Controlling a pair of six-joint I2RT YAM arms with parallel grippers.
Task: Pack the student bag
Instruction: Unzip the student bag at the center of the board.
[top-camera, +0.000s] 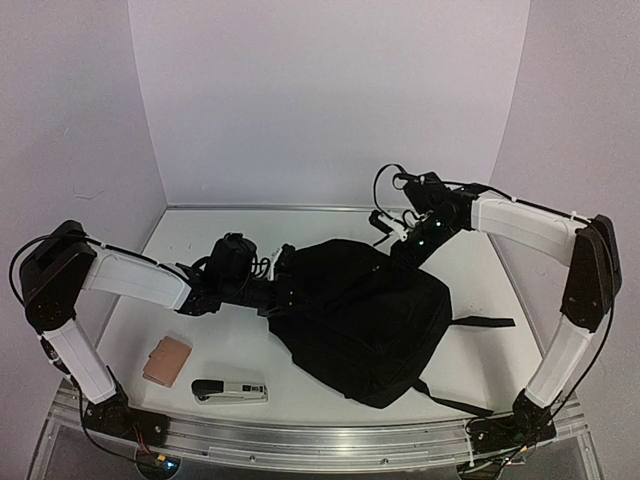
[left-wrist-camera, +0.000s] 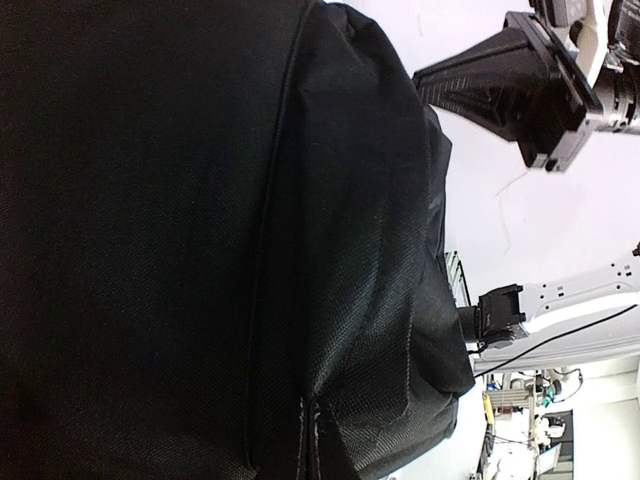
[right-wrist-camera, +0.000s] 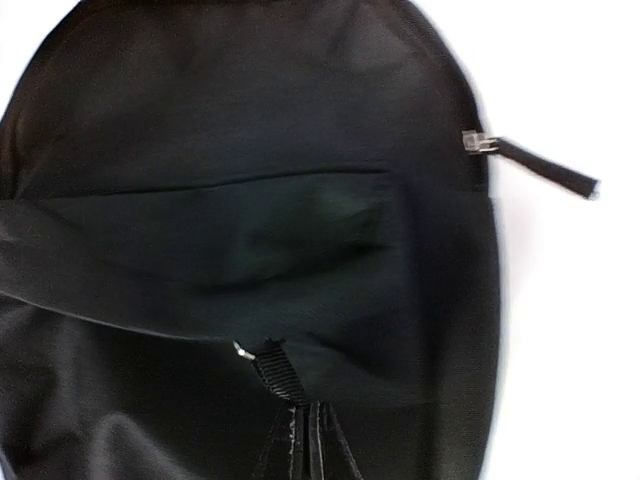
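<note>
- Student bag (top-camera: 370, 320), soft black weave, rounded, lies mid-worktop (top-camera: 200, 240); bare room behind it.
- Left end effector (top-camera: 285, 285) pinches its left edge, right end effector (top-camera: 399, 256) its pocket zipper pull, both narrow.
- Stapler (top-camera: 230, 391), pink case (top-camera: 166, 360) left of it.

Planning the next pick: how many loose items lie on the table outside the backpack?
2. A pink pencil case on the table's near left; a stapler just right of it, nearer the edge. Both lie left of the student bag, which may hide others.

The white table (top-camera: 300, 225) bears the student bag (top-camera: 370, 320); a pink pouch (top-camera: 166, 360); a stapler (top-camera: 230, 391).
</note>
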